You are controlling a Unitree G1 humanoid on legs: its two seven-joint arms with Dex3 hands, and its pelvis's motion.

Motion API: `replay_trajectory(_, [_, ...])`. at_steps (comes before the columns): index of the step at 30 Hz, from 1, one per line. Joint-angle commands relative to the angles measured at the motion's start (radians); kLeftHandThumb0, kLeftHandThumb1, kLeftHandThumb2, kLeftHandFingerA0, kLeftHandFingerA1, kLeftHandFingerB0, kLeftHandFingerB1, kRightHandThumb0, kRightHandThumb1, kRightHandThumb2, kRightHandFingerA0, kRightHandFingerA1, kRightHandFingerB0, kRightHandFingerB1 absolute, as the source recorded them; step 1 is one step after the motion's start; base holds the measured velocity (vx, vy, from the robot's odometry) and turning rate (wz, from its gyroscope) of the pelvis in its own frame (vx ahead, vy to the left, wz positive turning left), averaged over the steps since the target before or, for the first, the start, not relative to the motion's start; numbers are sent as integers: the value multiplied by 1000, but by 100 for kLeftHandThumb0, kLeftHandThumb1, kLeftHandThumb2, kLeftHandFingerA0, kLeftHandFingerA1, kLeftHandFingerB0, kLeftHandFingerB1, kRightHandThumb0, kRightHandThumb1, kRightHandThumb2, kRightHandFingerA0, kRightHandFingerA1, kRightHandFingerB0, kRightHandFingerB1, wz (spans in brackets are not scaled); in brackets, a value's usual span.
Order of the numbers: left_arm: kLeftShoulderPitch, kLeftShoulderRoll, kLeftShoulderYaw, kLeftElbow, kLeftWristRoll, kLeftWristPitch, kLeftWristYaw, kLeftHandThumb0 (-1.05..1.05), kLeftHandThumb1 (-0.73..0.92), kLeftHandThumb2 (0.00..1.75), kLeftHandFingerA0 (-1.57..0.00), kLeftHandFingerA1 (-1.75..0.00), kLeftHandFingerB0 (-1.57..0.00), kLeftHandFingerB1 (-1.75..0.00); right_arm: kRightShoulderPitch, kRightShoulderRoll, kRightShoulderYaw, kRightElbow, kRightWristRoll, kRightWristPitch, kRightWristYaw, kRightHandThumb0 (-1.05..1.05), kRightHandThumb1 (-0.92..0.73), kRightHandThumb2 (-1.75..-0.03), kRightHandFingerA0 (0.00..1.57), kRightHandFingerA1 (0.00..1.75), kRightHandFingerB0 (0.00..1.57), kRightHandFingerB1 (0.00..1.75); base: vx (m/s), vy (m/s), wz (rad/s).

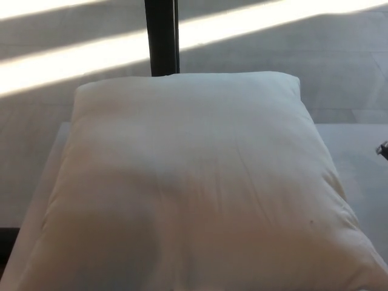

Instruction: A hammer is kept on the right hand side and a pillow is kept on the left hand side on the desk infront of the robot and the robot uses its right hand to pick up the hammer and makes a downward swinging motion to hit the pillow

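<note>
A large white pillow (194, 188) fills most of the head view and lies on the white desk (357, 157). Its far edge sits near a black post. Neither of my hands shows. No yellow hammer handle is in view. Only a small dark sliver (383, 149) pokes in at the right edge, above the desk to the right of the pillow. I cannot tell whether it belongs to the hammer or to my right hand.
A black upright post (161, 36) stands behind the pillow. Beyond the desk is a grey floor (73, 60) with bright sunlit stripes. A strip of bare desk shows to the right of the pillow.
</note>
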Motion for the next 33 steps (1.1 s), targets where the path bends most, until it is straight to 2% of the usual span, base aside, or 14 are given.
replay_trajectory(1, [10,45,12,-7,-15,-14,-1,-56,62,59,-69,-47,-64,-46,176,-246,365,175,-448,-911,-303,-29,-66,-81,99,160,87,117,0,0,0])
replay_trajectory(2, [15,45,8,-5,-12,-26,-16,-56,63,60,-66,-47,-60,-45,193,-238,404,160,-466,-881,-302,-32,-66,-81,96,166,85,118,0,0,0])
replay_trajectory(4, [13,48,6,2,-9,-27,-15,-56,64,60,-65,-46,-60,-44,216,-216,435,149,-470,-872,-303,-25,-65,-80,94,163,88,80,0,0,0])
replay_trajectory(7, [13,47,6,-1,-9,-26,-11,-55,63,59,-66,-46,-61,-45,237,-212,452,140,-466,-894,-306,-23,-63,-81,93,162,87,89,0,0,0])
replay_trajectory(8, [11,50,2,-4,-4,-23,-3,-57,63,60,-69,-47,-63,-45,279,-204,457,122,-451,-982,-292,-18,-66,-76,87,163,79,116,0,0,0])
replay_trajectory(11, [10,49,7,-4,-10,-23,-13,-56,64,60,-65,-47,-59,-44,284,-206,492,101,-442,-950,-221,-24,-71,-76,82,154,71,89,0,0,0])
replay_trajectory(13, [4,50,8,1,-12,-19,-14,-57,62,59,-68,-46,-63,-45,280,-228,529,103,-437,-964,-139,-30,-75,-63,75,125,51,54,0,0,0])
replay_trajectory(17, [4,47,13,-5,-19,-13,-18,-57,61,59,-66,-47,-60,-45,279,-257,562,86,-425,-945,-51,-41,-71,-61,58,117,32,38,0,0,0])
replay_trajectory(18, [2,48,13,0,-18,-15,-14,-57,61,59,-68,-47,-61,-45,272,-264,579,91,-430,-933,-32,-47,-70,-60,45,100,25,34,0,0,0])
replay_trajectory(19, [3,48,9,0,-13,-19,-11,-57,62,59,-68,-47,-62,-45,267,-279,598,81,-430,-907,10,-64,-59,-89,37,89,7,45,0,0,0])
replay_trajectory(20, [5,47,9,-1,-12,-21,-13,-58,61,59,-67,-47,-62,-45,262,-290,609,69,-427,-878,45,-68,-52,-92,2,49,3,26,0,0,0])
replay_trajectory(22, [2,48,12,-1,-16,-22,-17,-58,61,59,-67,-47,-62,-45,249,-300,624,60,-420,-849,74,-68,-52,-92,2,49,3,26,0,0,0])
replay_trajectory(23, [3,47,12,-2,-16,-21,-15,-58,61,59,-69,-49,-65,-46,249,-307,624,52,-413,-839,89,-87,-60,-93,0,15,1,7,0,0,0])
replay_trajectory(33, [2,47,15,-9,-21,-10,-11,-57,62,59,-68,-48,-63,-46,249,-377,455,-48,-185,-768,258,-101,-57,-89,0,0,0,2,0,0,0])
